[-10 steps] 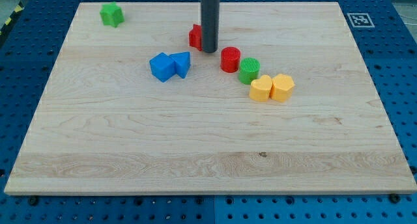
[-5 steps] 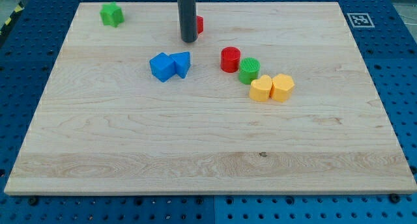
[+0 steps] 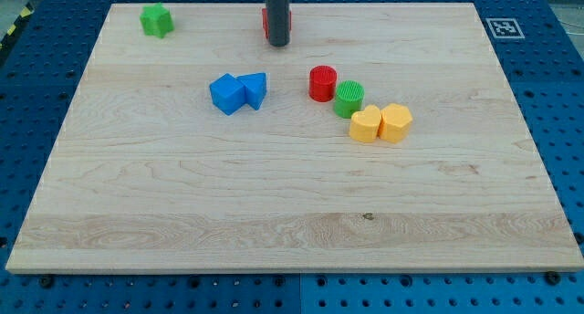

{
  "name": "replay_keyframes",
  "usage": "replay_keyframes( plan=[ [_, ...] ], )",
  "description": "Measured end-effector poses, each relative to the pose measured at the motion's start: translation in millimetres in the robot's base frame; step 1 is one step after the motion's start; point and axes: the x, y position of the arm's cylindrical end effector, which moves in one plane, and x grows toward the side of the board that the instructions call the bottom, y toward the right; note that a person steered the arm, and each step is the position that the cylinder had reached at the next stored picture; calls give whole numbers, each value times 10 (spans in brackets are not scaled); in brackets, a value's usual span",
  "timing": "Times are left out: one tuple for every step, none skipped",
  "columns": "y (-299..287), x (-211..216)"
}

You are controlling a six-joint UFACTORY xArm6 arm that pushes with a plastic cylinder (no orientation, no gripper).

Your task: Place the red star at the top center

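The red star (image 3: 265, 20) lies near the top centre of the wooden board (image 3: 137, 195), mostly hidden behind the dark rod; only thin red slivers show on either side of it. My tip (image 3: 278, 43) rests on the board just below the star, touching or nearly touching it.
A green block (image 3: 156, 20) sits at the top left. Two blue blocks (image 3: 237, 91) touch each other left of centre. A red cylinder (image 3: 321, 82), a green cylinder (image 3: 349, 99) and two yellow blocks (image 3: 380, 123) form a diagonal row right of centre. A tag (image 3: 503, 27) marks the top right corner.
The red star has moved up the board toward the top edge. My tip moved up with it, swinging left and then back to the right.
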Motion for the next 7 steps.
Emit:
replay_keyframes(
  plan=[
    [114,0],
    [115,-22],
    [115,-22],
    [56,-88],
    [56,-54],
    [57,55],
    [81,195]
  ],
)
